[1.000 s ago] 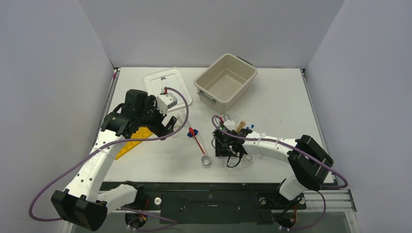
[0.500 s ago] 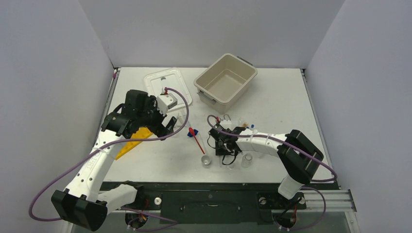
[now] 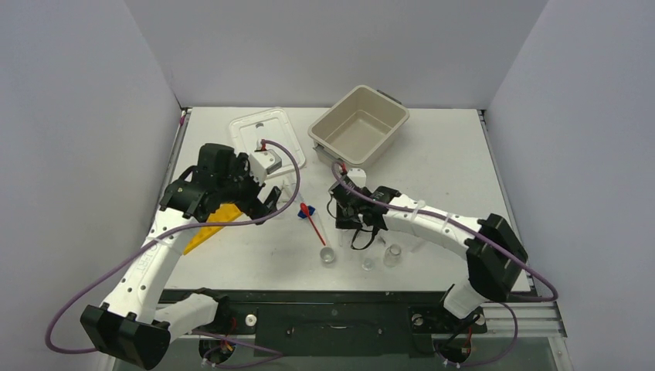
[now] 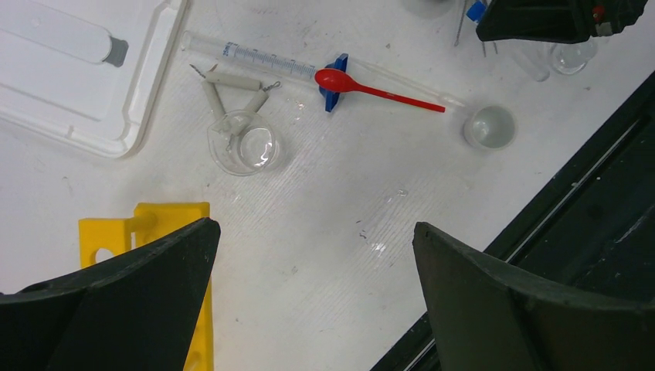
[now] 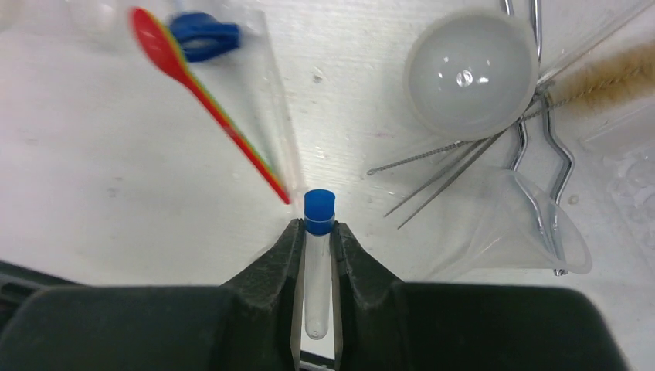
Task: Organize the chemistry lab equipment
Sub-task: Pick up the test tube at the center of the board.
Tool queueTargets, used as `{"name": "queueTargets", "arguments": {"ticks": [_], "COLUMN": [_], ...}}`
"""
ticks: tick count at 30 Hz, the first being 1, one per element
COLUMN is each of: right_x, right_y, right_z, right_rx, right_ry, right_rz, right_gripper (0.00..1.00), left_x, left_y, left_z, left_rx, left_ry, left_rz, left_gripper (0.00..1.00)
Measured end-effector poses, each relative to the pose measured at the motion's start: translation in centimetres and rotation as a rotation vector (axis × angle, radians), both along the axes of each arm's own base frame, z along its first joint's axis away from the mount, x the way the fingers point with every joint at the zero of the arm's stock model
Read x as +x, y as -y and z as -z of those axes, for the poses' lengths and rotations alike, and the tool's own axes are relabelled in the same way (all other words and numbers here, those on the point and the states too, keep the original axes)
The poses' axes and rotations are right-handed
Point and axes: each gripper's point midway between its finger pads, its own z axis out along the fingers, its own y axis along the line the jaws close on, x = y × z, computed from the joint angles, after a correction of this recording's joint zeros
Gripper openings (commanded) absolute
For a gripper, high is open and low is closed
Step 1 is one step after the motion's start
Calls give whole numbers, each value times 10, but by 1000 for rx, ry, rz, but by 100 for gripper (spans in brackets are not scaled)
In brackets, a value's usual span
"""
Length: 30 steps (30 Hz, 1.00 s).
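Note:
My right gripper (image 5: 318,232) is shut on a clear test tube (image 5: 317,286) with a blue cap (image 5: 319,210), held above the table; in the top view it (image 3: 347,220) hovers right of the red spatula (image 3: 315,224). Beneath it lie the red spatula (image 5: 208,100), a white round dish (image 5: 471,73), a brush (image 5: 595,81), metal tongs (image 5: 541,131) and a clear funnel-shaped piece (image 5: 517,224). My left gripper (image 4: 314,228) is open and empty above bare table, beside the yellow tube rack (image 4: 166,224). A small clear beaker (image 4: 246,148) and a graduated cylinder (image 4: 263,60) lie ahead of it.
The beige tub (image 3: 359,126) stands at the back centre, the white lid (image 3: 266,139) at the back left. Small clear vials (image 3: 329,256) (image 3: 393,255) stand near the front edge. The yellow rack (image 3: 210,224) lies under my left arm.
My right gripper has moved back and slightly left, away from the front edge, with the capped test tube in it. The left arm has not moved.

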Motion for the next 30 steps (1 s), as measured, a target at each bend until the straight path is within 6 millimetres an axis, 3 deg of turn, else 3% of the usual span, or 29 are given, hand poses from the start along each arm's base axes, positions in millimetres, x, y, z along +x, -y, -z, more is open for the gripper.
{"name": "queueTargets", "arguments": {"ticks": [7,12,22,27,30], "right_x": [19,24,3,-1,-1], "right_y": [-23,-44,-86,-98,-105], "right_z": [-108,-174,-229,-245,-249], "right_rx": [236,405,562,610,626], "right_ry": [250,451,635,674,685], "right_rz": [-6,12,36,54,57], "right_gripper": [0,0,0,0,0], "left_x": [-12,-21,-35,-37,-37], "left_y": [21,45,72,76,75], "left_z": [-10,-26,-63,-63,-60], "left_rx": [-128,-274,-486,-514,-515], "left_ry": [-44,-86,-99,-113,-126], "left_rz": [44,98,189,205,201], "left_gripper": [96,97,97,82,61]}}
